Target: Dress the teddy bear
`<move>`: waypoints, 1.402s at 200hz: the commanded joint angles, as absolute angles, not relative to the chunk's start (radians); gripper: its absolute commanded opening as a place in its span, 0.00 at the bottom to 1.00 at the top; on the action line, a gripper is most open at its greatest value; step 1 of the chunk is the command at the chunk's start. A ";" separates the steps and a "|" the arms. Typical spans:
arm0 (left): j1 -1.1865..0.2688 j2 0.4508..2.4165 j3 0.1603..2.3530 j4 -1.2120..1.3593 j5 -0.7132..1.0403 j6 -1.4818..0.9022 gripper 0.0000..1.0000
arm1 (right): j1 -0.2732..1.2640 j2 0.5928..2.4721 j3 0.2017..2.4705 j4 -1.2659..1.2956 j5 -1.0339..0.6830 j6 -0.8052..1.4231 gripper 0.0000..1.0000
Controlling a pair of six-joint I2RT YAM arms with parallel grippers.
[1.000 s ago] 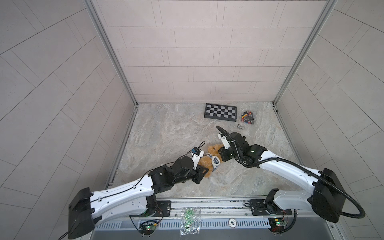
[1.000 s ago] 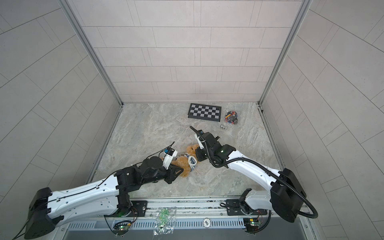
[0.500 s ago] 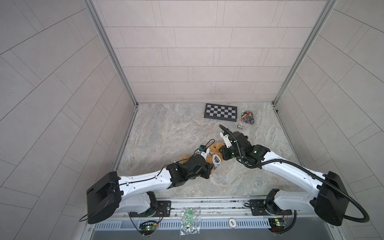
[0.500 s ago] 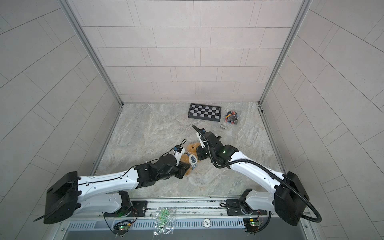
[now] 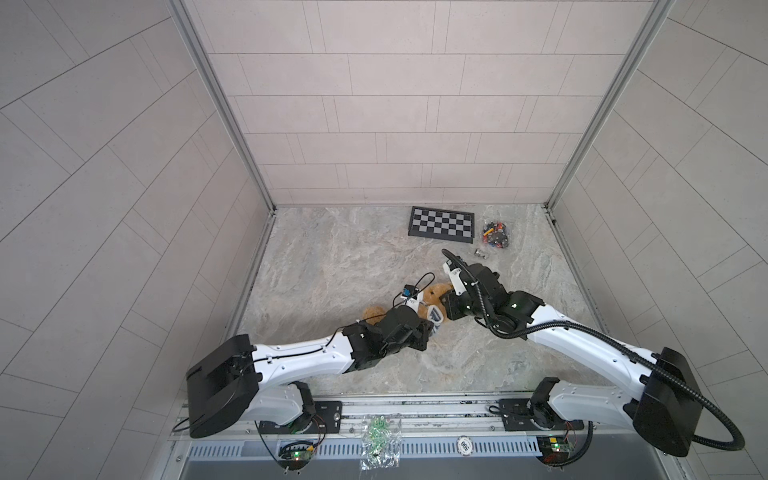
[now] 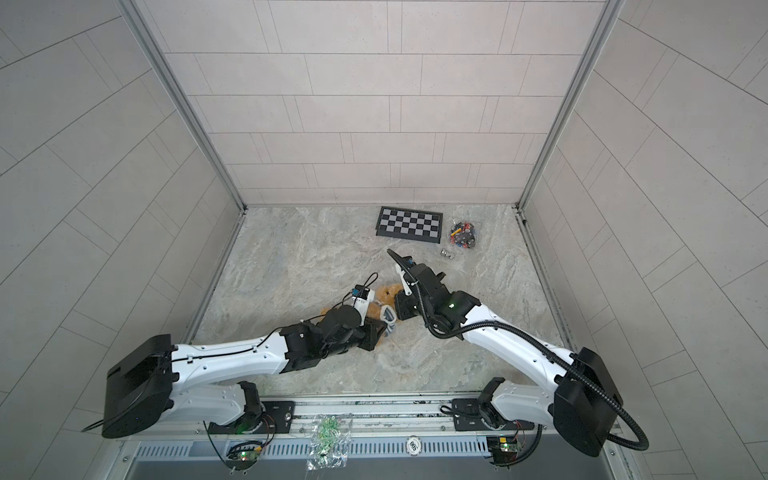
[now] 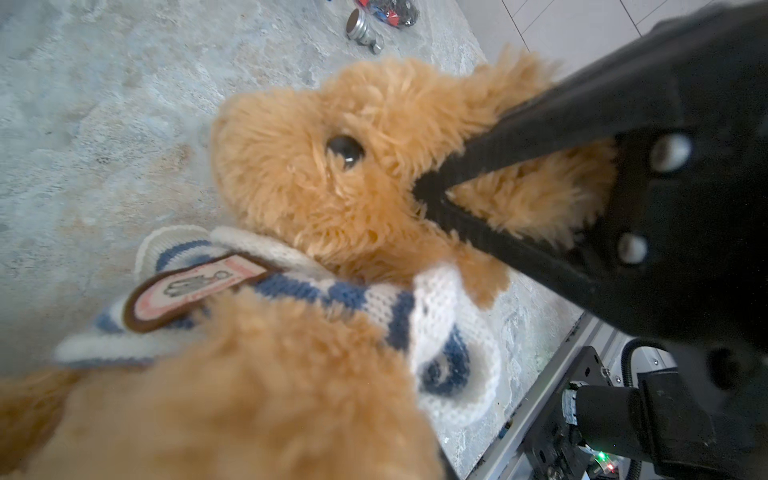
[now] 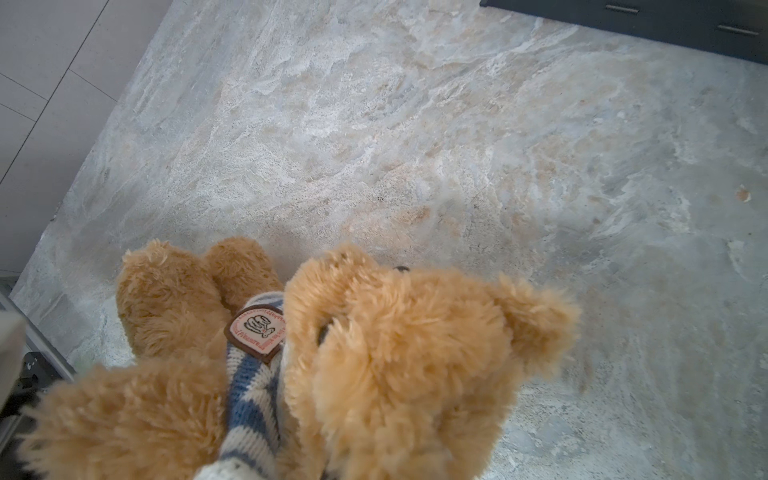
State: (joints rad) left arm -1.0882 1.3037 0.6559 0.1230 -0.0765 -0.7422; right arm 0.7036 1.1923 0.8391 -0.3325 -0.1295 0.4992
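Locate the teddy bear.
In a top view the teddy bear lies centrally on the table, in front of the checkerboard, the right gripper shut on its head.

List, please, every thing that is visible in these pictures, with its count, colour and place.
golden-brown fuzzy plush teddy bear: 1, golden-brown, lying mid-table between the two grippers
blue-and-white striped knitted sweater: 1, blue and white with a brown-edged badge, bunched on the bear below its head
flat black-and-white checkerboard: 1, black and white, far edge of the table
clear bag of small mixed-colour parts: 1, mixed colours, right of the checkerboard
small round metal piece: 1, silver, just in front of that bag
clear bag of green bits: 1, green, on the front rail
grey marbled table: 1, grey-beige, under everything
right gripper: 1, black, shut on the bear's head fur
left gripper: 1, black, at the bear's body, jaws hidden
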 commanded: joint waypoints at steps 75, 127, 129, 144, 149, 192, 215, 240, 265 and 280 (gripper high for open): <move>-1.088 1.335 0.685 0.214 -0.099 -0.750 0.12 | 0.706 1.141 0.817 -0.316 -0.120 0.522 0.00; -1.088 1.357 0.700 0.231 -0.101 -0.750 0.16 | 0.706 1.122 0.805 -0.312 -0.106 0.526 0.00; -1.088 1.357 0.700 0.231 -0.101 -0.750 0.15 | 0.706 1.122 0.804 -0.313 -0.105 0.526 0.00; -1.088 1.349 0.697 0.229 -0.104 -0.751 0.08 | 0.705 1.112 0.798 -0.314 -0.096 0.526 0.00; -1.088 1.344 0.694 0.228 -0.106 -0.749 0.05 | 0.706 1.110 0.797 -0.316 -0.091 0.524 0.00; -1.083 1.243 0.632 0.179 -0.128 -0.740 0.00 | 0.687 1.083 0.780 -0.341 -0.047 0.507 0.00; -1.073 1.180 0.597 0.146 -0.139 -0.736 0.00 | 0.665 1.060 0.767 -0.351 -0.031 0.501 0.00; -1.056 1.124 0.566 0.126 -0.148 -0.727 0.00 | 0.660 1.040 0.764 -0.371 -0.007 0.491 0.00; -1.043 1.069 0.537 0.120 -0.169 -0.723 0.00 | 0.657 1.026 0.758 -0.383 0.009 0.486 0.00; -1.028 1.037 0.517 0.112 -0.176 -0.732 0.00 | 0.657 1.017 0.753 -0.387 0.020 0.484 0.00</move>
State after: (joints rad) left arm -1.0538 1.0893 0.5480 0.1440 -0.1211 -0.7410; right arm 0.6651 1.0485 0.7628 -0.3538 -0.0410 0.4973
